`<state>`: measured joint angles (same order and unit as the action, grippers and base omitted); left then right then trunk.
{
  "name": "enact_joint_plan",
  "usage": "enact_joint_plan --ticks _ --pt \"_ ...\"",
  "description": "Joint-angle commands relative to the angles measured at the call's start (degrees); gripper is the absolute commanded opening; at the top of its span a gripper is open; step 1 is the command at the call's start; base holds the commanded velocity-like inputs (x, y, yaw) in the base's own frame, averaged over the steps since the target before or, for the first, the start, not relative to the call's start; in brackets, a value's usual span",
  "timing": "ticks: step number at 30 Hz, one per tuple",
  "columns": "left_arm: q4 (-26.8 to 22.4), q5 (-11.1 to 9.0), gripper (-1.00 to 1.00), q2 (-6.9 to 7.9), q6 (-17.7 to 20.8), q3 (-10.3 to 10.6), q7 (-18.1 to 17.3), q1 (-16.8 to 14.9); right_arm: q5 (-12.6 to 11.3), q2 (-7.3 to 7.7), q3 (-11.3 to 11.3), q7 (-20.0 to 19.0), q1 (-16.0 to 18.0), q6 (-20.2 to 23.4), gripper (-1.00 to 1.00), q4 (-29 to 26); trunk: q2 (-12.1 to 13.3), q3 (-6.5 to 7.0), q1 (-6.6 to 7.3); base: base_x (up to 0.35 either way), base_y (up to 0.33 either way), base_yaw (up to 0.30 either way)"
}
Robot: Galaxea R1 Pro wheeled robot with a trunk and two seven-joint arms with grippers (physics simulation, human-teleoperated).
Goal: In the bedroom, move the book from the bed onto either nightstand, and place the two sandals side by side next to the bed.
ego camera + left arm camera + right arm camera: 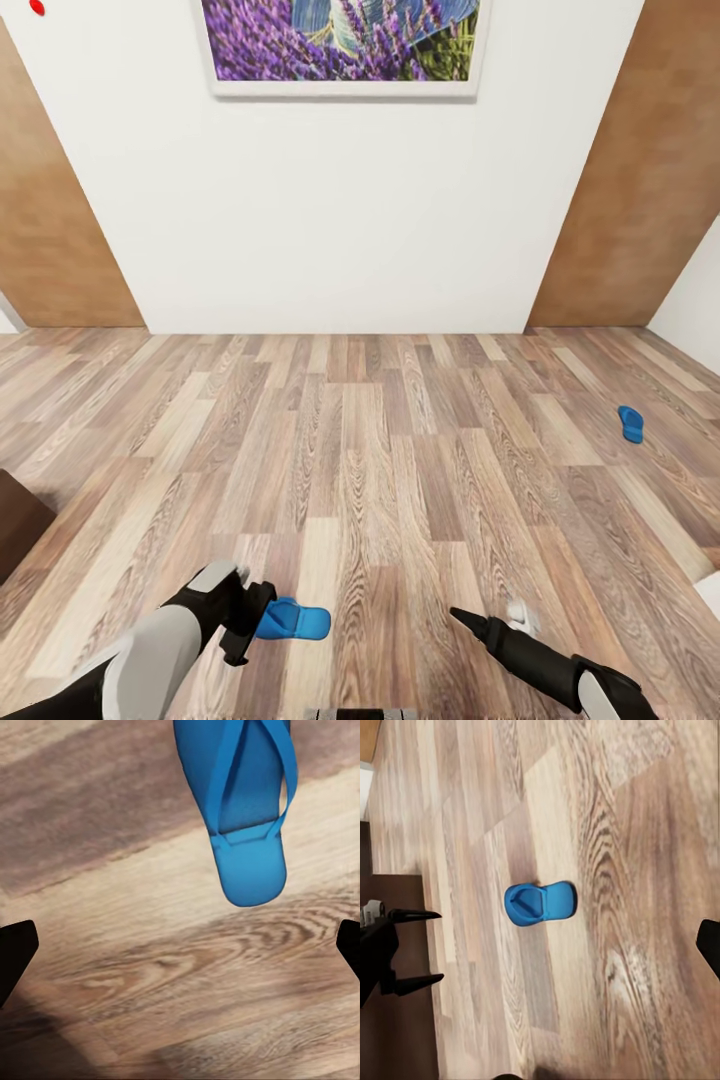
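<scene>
- The near sandal point(293, 620) is seen flat on the wood-plank floor point(380, 470), sole down and straps up, just beside the left gripper point(243, 622) on its right-hand side; whether the 2 touch cannot be told from the head view.
- In the left wrist view the same near sandal point(238, 802) lies ahead of the left gripper's 2 dark fingertips point(15, 954), which stand wide apart with nothing between them.
- Its long axis is seen running sideways across the head view, parallel to the white wall point(340, 220), with the rounded end pointing away from the left gripper; the strap knot is set near the other end.
- It is judged light, thin and flexible, likely foam-like, so little grip force should be needed; a hold across the sole's edges or on the raised thong straps is judged best, since the flat sole offers little to pinch from above.
- The right gripper point(462, 618) is held low over the floor, to the right of the near sandal and apart from it; how far its fingers stand open cannot be told.
- A dark brown furniture corner point(18, 520) is seen to the left of and beyond the near sandal.
- The far sandal point(630, 423) lies well apart from the near one, farther off to the right, its long axis running roughly toward the wall.
- A lavender picture point(345, 45) is hung on the wall beyond.
</scene>
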<state>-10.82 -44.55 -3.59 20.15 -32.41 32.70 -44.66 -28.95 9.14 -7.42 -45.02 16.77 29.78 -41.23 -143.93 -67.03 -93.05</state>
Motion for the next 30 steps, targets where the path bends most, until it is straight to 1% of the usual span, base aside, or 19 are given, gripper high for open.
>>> enact_joint_plan --ticks 1,5,10,11,19,21,22,26,30 --pt "-0.2 -0.4 1.00 0.03 0.2 -0.4 0.4 0.0 -0.4 0.00 -0.1 -0.1 0.0 0.5 1.00 0.0 0.0 -0.28 -0.01 0.000 0.000 0.000" --pt "-0.4 -0.4 1.00 0.27 0.1 -1.9 0.4 0.0 -0.5 0.03 -0.1 -0.4 0.0 0.5 1.00 0.0 -0.1 -1.16 -0.12 0.000 0.000 0.000" --pt "-1.0 -0.4 1.00 0.48 -0.3 -2.8 0.3 0.0 -0.7 0.07 -0.2 -2.1 0.0 0.5 1.00 -0.1 -0.2 -2.27 -0.24 0.000 0.000 0.000" --pt "-1.3 -0.4 1.00 0.49 -0.7 -2.9 0.4 0.0 -0.7 0.07 -0.2 -3.4 0.0 0.5 1.00 -0.1 -0.2 -2.27 -0.24 0.000 0.000 0.000" --pt "-1.9 -0.5 1.00 0.37 -1.4 -3.2 0.4 0.0 -0.7 0.14 -0.3 -9.2 0.0 0.5 1.00 -0.1 -0.2 -2.27 -0.24 0.000 0.000 0.000" --pt "-1.9 -0.5 1.00 0.33 -1.5 -3.2 0.4 0.0 -0.7 0.15 -0.3 -11.1 0.0 0.5 1.00 -0.1 -0.2 -2.27 -0.24 0.000 0.000 0.000" --pt "-2.0 -0.5 1.00 0.28 -1.5 -3.3 0.4 0.0 -0.7 0.16 -0.4 -13.4 0.0 0.4 1.00 -0.1 -0.2 -2.27 -0.24 0.000 0.000 0.000" --pt "-2.4 -0.5 1.00 0.21 -1.6 -3.3 0.4 0.0 -0.5 0.17 -0.4 -19.4 -0.1 0.2 1.00 -0.1 -0.2 -2.27 -0.24 0.000 0.000 0.000" --pt "-3.0 -0.4 1.00 0.19 -1.6 -3.2 0.4 0.0 -0.2 0.21 -0.4 -24.0 -0.1 0.0 1.00 0.0 -0.2 -2.27 -0.24 0.000 0.000 0.000"
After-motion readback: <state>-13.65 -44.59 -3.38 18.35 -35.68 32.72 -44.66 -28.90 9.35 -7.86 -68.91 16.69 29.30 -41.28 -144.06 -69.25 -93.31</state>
